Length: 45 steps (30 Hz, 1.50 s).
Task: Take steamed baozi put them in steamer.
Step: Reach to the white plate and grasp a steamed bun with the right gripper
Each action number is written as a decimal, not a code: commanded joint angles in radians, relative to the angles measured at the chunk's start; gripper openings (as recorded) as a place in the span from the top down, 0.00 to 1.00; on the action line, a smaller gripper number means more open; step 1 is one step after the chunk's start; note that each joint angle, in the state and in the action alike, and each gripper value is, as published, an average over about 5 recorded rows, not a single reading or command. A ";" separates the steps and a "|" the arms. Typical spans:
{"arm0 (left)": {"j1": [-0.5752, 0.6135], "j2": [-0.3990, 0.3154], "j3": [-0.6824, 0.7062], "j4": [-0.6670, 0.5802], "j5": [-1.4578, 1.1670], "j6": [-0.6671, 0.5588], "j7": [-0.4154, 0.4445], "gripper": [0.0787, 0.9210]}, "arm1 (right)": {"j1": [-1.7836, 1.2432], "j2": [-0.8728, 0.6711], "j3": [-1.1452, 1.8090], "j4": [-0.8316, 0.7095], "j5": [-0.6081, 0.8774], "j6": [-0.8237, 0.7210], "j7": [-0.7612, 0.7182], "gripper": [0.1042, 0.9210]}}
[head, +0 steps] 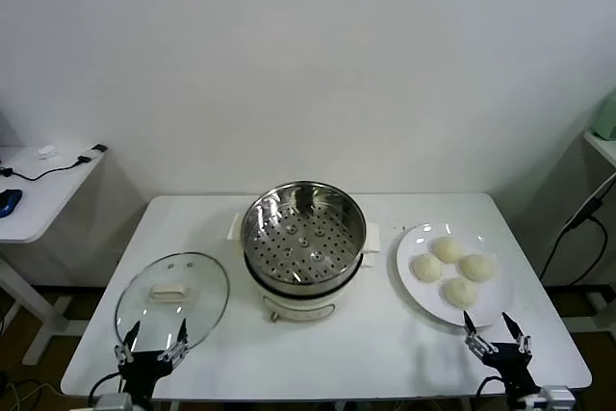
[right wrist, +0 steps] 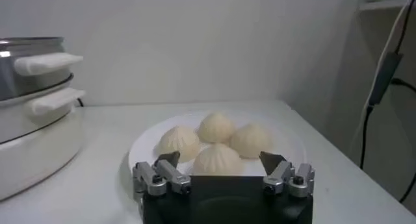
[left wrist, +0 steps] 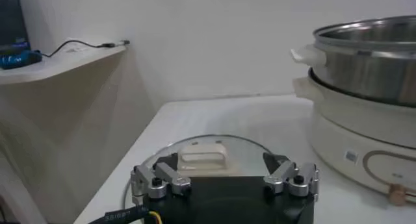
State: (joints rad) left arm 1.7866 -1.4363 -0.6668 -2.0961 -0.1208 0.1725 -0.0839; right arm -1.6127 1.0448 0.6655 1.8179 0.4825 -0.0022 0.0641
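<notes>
Several cream-white steamed baozi point(head: 450, 269) lie on a flat white plate point(head: 412, 286) at the table's right; in the right wrist view the nearest baozi point(right wrist: 218, 160) sits just ahead of my jaws. The steel steamer point(head: 303, 234) with its perforated tray stands empty at the table's centre on a cream base; it also shows in the left wrist view point(left wrist: 367, 82) and the right wrist view point(right wrist: 32, 108). My right gripper point(head: 497, 328) is open and empty at the front edge, just before the plate. My left gripper point(head: 153, 341) is open and empty at the front left, by the lid.
A round glass lid point(head: 173, 297) with a cream handle lies flat left of the steamer; it also shows in the left wrist view point(left wrist: 203, 155). A side desk point(head: 43, 190) with cables stands far left. A cable point(head: 577, 223) hangs at the right.
</notes>
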 commanded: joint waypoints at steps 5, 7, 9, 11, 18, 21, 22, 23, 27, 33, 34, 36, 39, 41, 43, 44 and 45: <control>-0.003 0.000 0.008 -0.007 0.005 0.007 0.001 0.12 | 0.393 -0.139 -0.022 -0.132 -0.135 -0.190 -0.029 0.12; -0.001 0.000 0.012 -0.007 0.010 0.006 0.000 0.12 | 0.536 -0.224 -0.093 -0.213 -0.181 -0.232 -0.104 0.12; 0.002 0.000 0.017 -0.006 0.014 0.005 0.000 0.12 | 0.662 -0.314 -0.178 -0.279 -0.196 -0.277 -0.209 0.12; 0.004 0.001 0.021 -0.004 0.019 0.004 0.000 0.12 | 0.766 -0.409 -0.277 -0.317 -0.198 -0.309 -0.350 0.12; 0.007 -0.001 0.035 0.003 0.033 -0.003 0.001 0.12 | 1.157 -0.658 -0.737 -0.447 -0.316 -0.170 -0.945 0.12; 0.007 0.000 0.039 0.004 0.038 -0.008 0.002 0.12 | 1.399 -0.690 -1.013 -0.546 -0.414 -0.041 -1.127 0.12; 0.007 0.000 0.040 0.005 0.038 -0.009 0.002 0.12 | 1.476 -0.687 -1.104 -0.575 -0.436 -0.010 -1.165 0.12; 0.007 -0.001 0.040 0.006 0.039 -0.011 0.002 0.12 | 1.550 -0.681 -1.188 -0.603 -0.454 0.017 -1.199 0.12; 0.007 -0.003 0.043 0.007 0.043 -0.014 0.002 0.12 | 1.794 -0.616 -1.469 -0.706 -0.480 0.063 -1.282 0.12; 0.002 -0.012 0.046 0.007 0.051 -0.014 0.007 0.12 | 2.013 -0.455 -1.755 -0.836 -0.472 0.047 -1.309 0.12; 0.000 -0.014 0.046 0.008 0.052 -0.014 0.008 0.12 | 2.025 -0.427 -1.779 -0.857 -0.473 0.042 -1.309 0.12; -0.003 -0.017 0.046 0.011 0.053 -0.015 0.009 0.12 | 2.026 -0.370 -1.800 -0.897 -0.468 0.026 -1.301 0.12; -0.006 -0.019 0.045 0.015 0.053 -0.018 0.009 0.12 | 2.000 -0.281 -1.802 -0.965 -0.440 -0.003 -1.283 0.12; -0.006 -0.019 0.043 0.017 0.052 -0.019 0.009 0.12 | 1.973 -0.233 -1.793 -1.004 -0.423 -0.019 -1.276 0.12; -0.006 -0.019 0.040 0.019 0.050 -0.020 0.009 0.12 | 1.944 -0.195 -1.782 -1.036 -0.418 -0.029 -1.271 0.12; -0.006 -0.019 0.038 0.019 0.049 -0.020 0.010 0.12 | 1.927 -0.180 -1.776 -1.051 -0.420 -0.032 -1.267 0.12; -0.007 -0.019 0.037 0.020 0.048 -0.020 0.010 0.12 | 1.909 -0.166 -1.766 -1.067 -0.424 -0.034 -1.263 0.12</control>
State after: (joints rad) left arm 1.7803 -1.4548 -0.6295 -2.0761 -0.0718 0.1534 -0.0745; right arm 0.2099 0.7676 -0.9562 0.8780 0.0541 -0.0288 -1.1435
